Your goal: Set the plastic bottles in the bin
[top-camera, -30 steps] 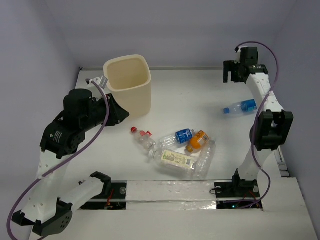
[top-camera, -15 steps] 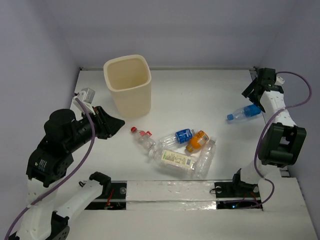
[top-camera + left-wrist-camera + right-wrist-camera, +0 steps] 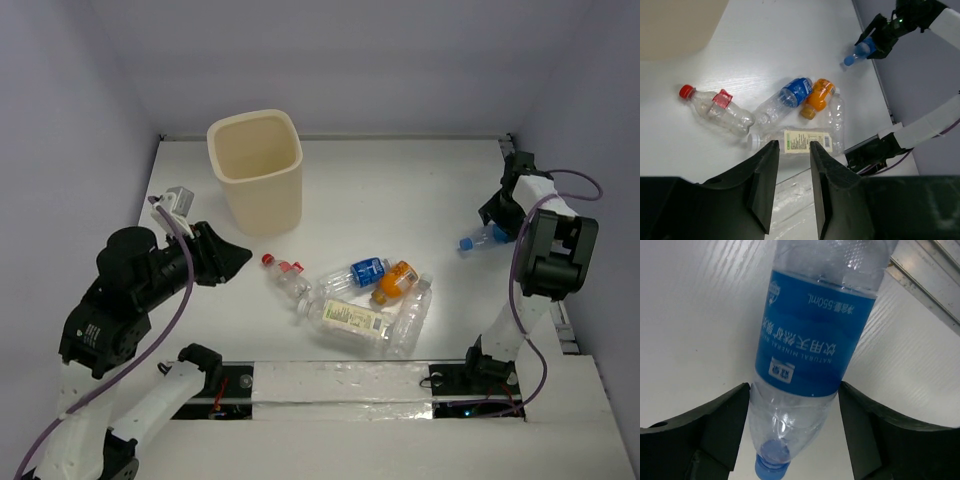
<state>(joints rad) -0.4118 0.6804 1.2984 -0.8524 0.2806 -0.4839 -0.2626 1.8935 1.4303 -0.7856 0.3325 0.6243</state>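
Note:
The cream bin (image 3: pixel 256 172) stands at the back left. A blue-labelled bottle (image 3: pixel 815 335) lies at the table's right edge, and my right gripper (image 3: pixel 792 390) is closing on it near its neck, fingers on either side; it is still on the table (image 3: pixel 476 238). In a heap near the middle lie a red-capped bottle (image 3: pixel 717 107), a second blue-labelled one (image 3: pixel 790 97), a stubby orange one (image 3: pixel 817 96), a pale-yellow-labelled one (image 3: pixel 805 141) and a plain clear one (image 3: pixel 836 117). My left gripper (image 3: pixel 792 146) hovers above and left of the heap, slightly open and empty.
A ridged rail (image 3: pixel 925 280) runs along the table's right edge just beyond the bottle there. The side wall (image 3: pixel 600 150) is close behind the right arm. The right arm's base (image 3: pixel 875 152) sits near the heap's front.
The right arm swung down to the bottle at the right edge and began closing its fingers round it; the bottle shifted slightly nearer. The left arm drew back from the bin and its jaws parted a little.

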